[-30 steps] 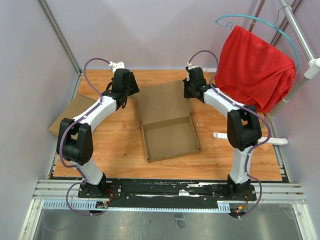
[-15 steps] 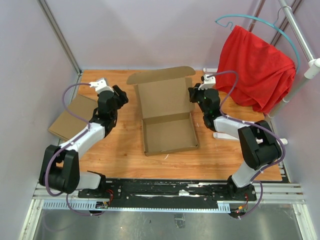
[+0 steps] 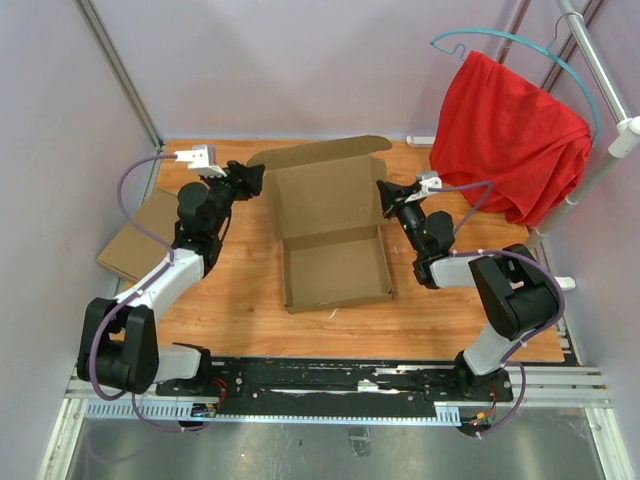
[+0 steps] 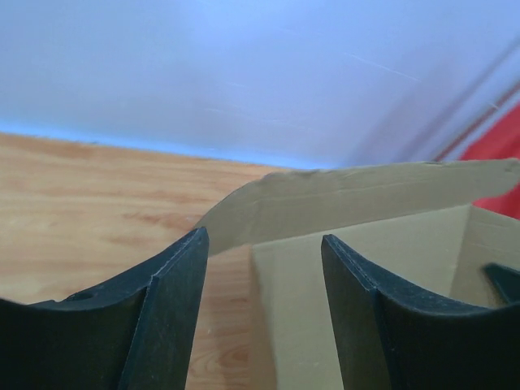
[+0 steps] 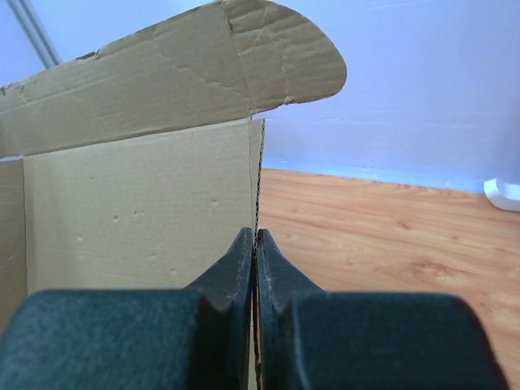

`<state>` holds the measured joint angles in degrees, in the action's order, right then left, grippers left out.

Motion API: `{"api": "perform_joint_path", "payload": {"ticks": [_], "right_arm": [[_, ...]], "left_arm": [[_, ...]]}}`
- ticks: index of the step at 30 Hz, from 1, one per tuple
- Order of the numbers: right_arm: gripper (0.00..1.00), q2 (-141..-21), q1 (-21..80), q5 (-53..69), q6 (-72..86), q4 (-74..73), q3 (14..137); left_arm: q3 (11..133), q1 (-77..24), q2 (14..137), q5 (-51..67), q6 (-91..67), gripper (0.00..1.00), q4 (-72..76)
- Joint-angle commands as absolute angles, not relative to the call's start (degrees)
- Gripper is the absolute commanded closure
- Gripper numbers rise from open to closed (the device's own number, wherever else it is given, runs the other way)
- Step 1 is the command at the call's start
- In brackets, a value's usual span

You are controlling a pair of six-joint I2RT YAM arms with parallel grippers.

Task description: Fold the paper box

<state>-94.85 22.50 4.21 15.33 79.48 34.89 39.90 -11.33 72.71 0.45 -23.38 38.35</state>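
Left fingers (image 3: 250, 180) nearer, one paper box (image 3: 330, 205)

Wooden tabletop (image 3: 240, 300), light grain.
Tan box (image 3: 130, 248), flat, at the tabletop's left edge, partly overhanging.
Red cloth (image 3: 505, 135), draped on a teal hanger (image 3: 520, 40), far right.
White rack pipe (image 3: 597, 62), slanted, bearing the hanger.
White bar (image 3: 560, 283), lying at the tabletop's right edge.
Black rail (image 3: 330, 380) along the near edge.
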Motion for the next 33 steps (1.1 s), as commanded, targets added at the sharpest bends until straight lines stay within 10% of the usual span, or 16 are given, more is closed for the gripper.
{"api": "perform_joint_path", "payload": {"ticks": [1, 17, 33], "right_arm": [[0.99, -94.12, 21.8, 10.25, 11.7, 89.67, 32.5], [0.99, -90.35, 21.84, 20.39, 7.29, 87.89, 30.61], [0.99, -89.79, 21.84, 20.41, 7.82, 84.89, 31.19]], "left_arm": [[47.1, -10.81, 75.18, 17.78, -18.07, 0.36, 40.25], [71.64, -10.51, 85.71, 46.66, 0.39, 0.34, 9.06], [79.91, -13.32, 94.96, 42.06, 11.57, 0.44, -7.01]]}}
